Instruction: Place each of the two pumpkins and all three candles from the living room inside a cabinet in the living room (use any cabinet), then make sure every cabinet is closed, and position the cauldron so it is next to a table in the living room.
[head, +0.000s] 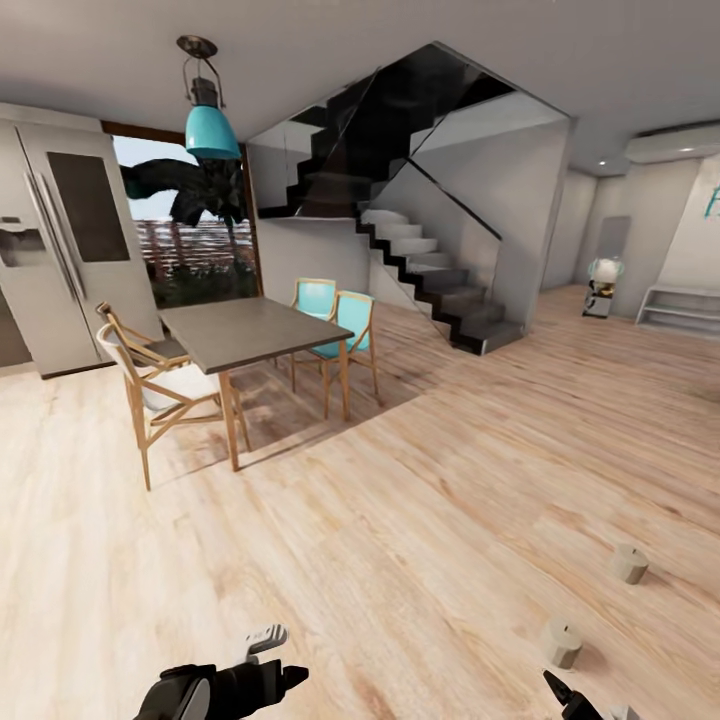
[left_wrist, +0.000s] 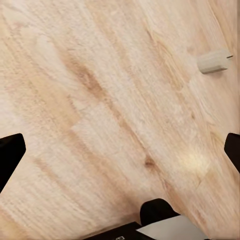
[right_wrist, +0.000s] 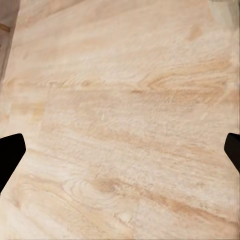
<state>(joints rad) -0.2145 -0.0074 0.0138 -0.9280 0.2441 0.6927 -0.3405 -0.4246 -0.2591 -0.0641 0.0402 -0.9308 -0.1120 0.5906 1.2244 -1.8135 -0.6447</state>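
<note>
Two short beige candles stand on the wooden floor in the head view, one farther off at the right and one closer, just ahead of my right gripper. My left gripper hangs low over the floor at the bottom centre-left. In the left wrist view a candle stands on the planks some way beyond the left gripper, whose black fingertips are wide apart with nothing between them. The right gripper is open too, its fingertips over bare floor.
A dark dining table with teal chairs and a wooden chair stands ahead left, with a fridge behind. A staircase rises at centre. A low white shelf is far right. Wooden floor stretches between.
</note>
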